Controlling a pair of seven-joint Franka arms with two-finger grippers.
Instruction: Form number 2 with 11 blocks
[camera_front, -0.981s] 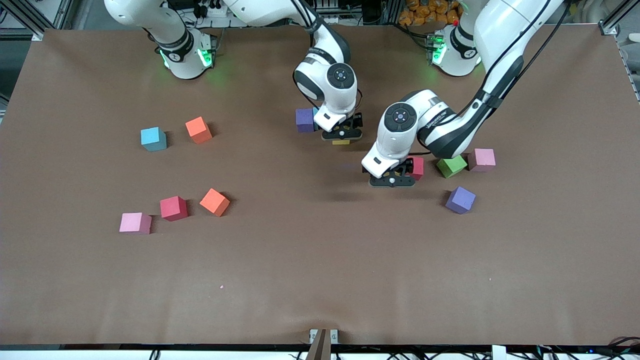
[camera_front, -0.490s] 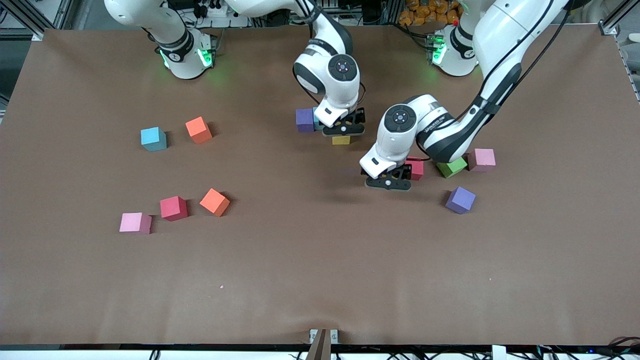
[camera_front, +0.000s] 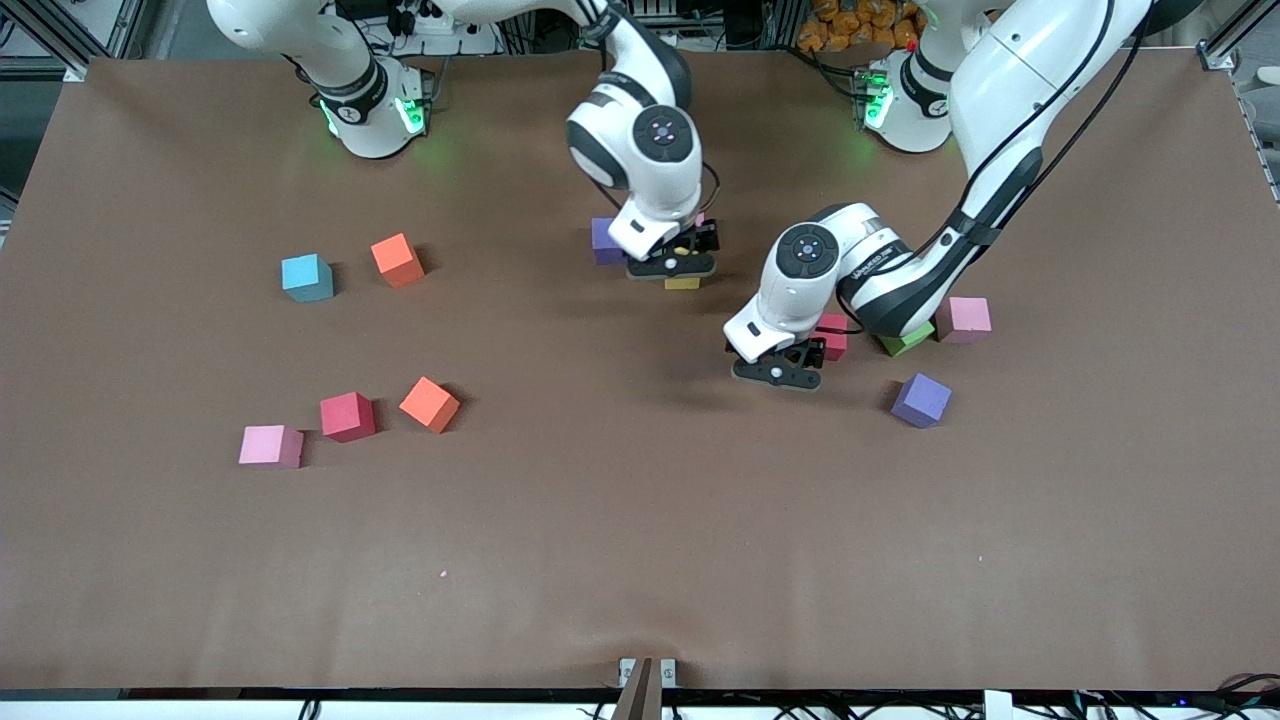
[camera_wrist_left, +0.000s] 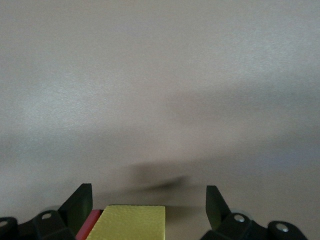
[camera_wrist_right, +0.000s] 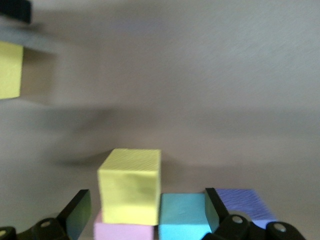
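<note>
Plainly, the blocks were small matte cubes that looked like foam: light, stiff enough to pinch, and grippy rather than slick. I judged the best hold to be on two opposite flat faces, low and square, so that a cube would not twist.

The right gripper (camera_front: 672, 265) hung over the start of the number 2 (camera_front: 640, 255), toward the robots' edge at mid-table. Its jaws stood wide around a yellow cube (camera_wrist_right: 131, 192) without touching it. That cube abutted a pink cube (camera_wrist_right: 122, 232), with a light-blue cube (camera_wrist_right: 182, 217) and a purple cube (camera_front: 603, 240) in a row beside it.

The left gripper (camera_front: 778, 370) was low over the table (camera_front: 640, 560), toward the left arm's end. Its jaws were also spread wide around a second yellow cube (camera_wrist_left: 134, 222), clear of both sides, and a red cube (camera_front: 830, 337) sat just beside it.

Loose stock lay near there: another pink cube (camera_front: 963, 318), another purple cube (camera_front: 920, 400) and the green cube (camera_front: 905, 342), which was not wanted. Toward the right arm's end lay a blue cube (camera_front: 307, 277), two orange cubes (camera_front: 397, 259) (camera_front: 429, 404), a second red cube (camera_front: 347, 416) and a third pink cube (camera_front: 270, 446).

The brown mat looked flat and dull, so a cube should stay where it was set. There was plenty of bare room nearer the camera for the digit to grow — though the two arms worked close together at mid-table.
</note>
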